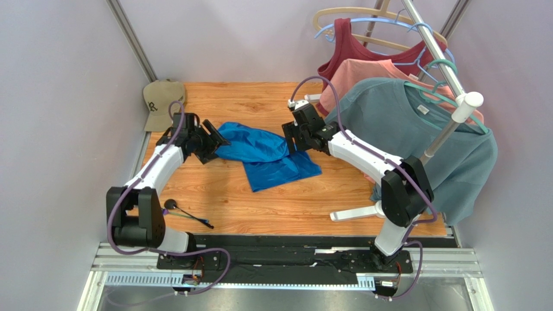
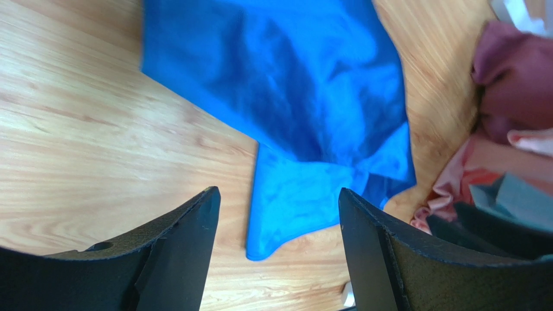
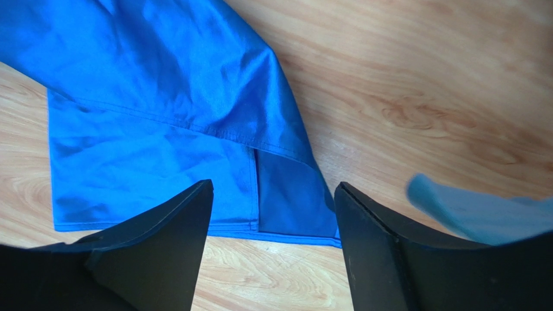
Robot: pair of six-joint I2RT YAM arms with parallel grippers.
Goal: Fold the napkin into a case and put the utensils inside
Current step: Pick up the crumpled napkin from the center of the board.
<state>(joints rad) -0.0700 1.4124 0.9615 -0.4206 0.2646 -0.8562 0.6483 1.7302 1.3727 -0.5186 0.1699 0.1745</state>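
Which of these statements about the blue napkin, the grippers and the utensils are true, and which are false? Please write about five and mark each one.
1. The napkin lies on the table between the left gripper and the right gripper. True.
2. The left gripper is clamped on the napkin. False: its jaws are apart and hold nothing.
3. The utensils are inside the napkin. False: they lie on bare wood near the left arm's base, apart from the napkin.
4. The right gripper is open. True.
5. The cap lies on top of the napkin. False: it sits at the far left corner of the table.
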